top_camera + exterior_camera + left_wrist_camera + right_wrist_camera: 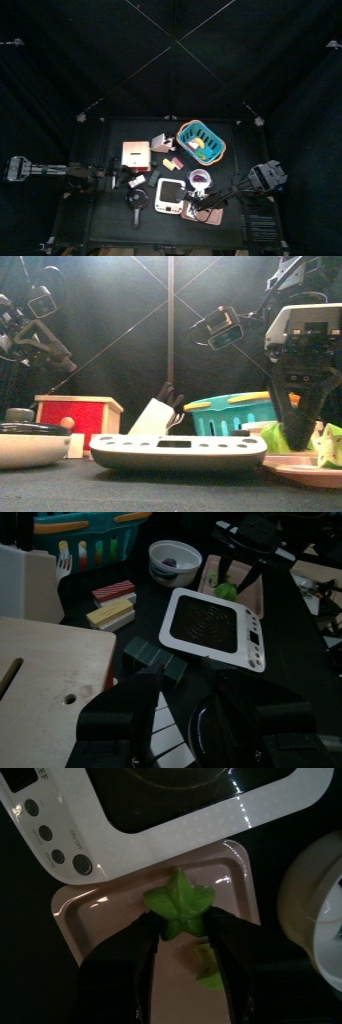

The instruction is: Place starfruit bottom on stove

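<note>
Right gripper (183,940): jaws apart, straddling the green starfruit piece (181,905), which lies flat on the pink tray (100,928) directly between the fingertips. Stove (147,803): white-rimmed, black-topped, just beyond the tray's far edge. White bowl (321,898): beside the tray. Left gripper (201,727): resting well apart; jaw state unclear.

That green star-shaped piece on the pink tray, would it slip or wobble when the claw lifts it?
The starfruit piece looks like hard, glossy toy plastic, so probably light and stiff. Its ridged points give the right gripper little flat surface; it may twist or slip. It lies flat on the pink tray, so rolling seems unlikely.
</note>
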Robot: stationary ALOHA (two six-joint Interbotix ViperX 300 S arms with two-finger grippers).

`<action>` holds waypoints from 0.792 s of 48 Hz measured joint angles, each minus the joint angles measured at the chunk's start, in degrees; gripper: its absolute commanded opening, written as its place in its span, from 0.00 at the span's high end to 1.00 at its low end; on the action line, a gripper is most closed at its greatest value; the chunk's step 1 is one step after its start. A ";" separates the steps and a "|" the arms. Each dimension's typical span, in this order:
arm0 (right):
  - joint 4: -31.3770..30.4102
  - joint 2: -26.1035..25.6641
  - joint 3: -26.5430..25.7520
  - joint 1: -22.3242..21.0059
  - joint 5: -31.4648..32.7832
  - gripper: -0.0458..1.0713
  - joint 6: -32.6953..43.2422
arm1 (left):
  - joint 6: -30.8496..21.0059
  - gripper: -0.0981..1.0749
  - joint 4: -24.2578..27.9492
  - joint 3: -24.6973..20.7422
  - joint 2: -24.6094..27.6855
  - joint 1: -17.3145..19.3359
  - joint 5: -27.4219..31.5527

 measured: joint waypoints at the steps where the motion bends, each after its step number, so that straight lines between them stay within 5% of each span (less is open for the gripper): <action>1: -0.18 0.00 0.00 0.00 0.00 0.35 0.00 | 0.00 0.25 0.09 0.00 0.09 0.09 0.00; 25: -7.21 -3.60 -5.36 -0.53 1.49 0.35 -0.18 | 0.00 0.25 0.00 0.00 0.09 0.18 0.09; 38: -12.66 0.70 -10.63 -3.34 -2.64 0.35 -0.18 | 0.00 0.25 0.00 0.00 0.09 0.18 0.09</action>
